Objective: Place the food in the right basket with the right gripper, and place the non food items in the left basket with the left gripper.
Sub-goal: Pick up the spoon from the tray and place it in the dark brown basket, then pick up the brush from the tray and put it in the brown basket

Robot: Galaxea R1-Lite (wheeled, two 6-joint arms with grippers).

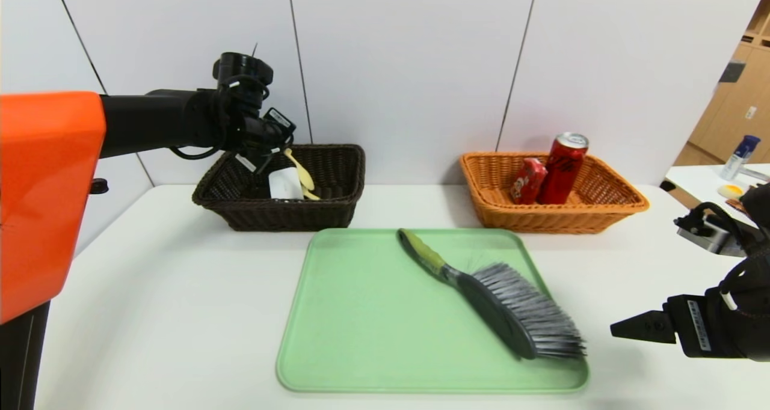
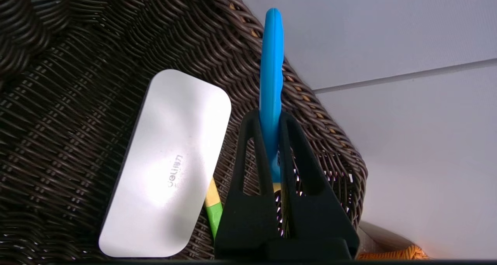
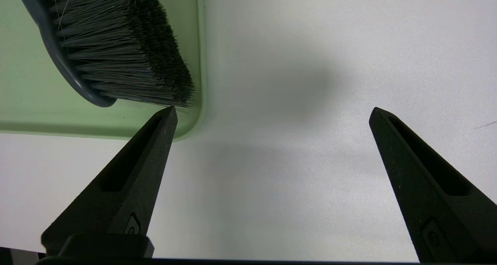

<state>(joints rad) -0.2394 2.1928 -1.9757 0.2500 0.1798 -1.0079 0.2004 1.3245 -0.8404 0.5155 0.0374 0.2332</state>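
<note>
Left gripper (image 2: 271, 140) clamped on thin blue-yellow utensil (image 2: 271, 70) over dark basket (image 1: 337, 157). Light, stiff, slippery imo; grab brush (image 1: 493, 296) by handle nxt.

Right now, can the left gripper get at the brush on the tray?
Probably not yet. The left gripper is over the dark basket, shut on a blue utensil, so it must let go first. After that the brush lies bare on the green tray, its handle unobstructed.

My rig: glossy orange shoulder cover (image 1: 42, 199), matte black arm (image 1: 156, 121) with looped cables, black tapered slotted fingers (image 3: 128, 187), white label sticker.
</note>
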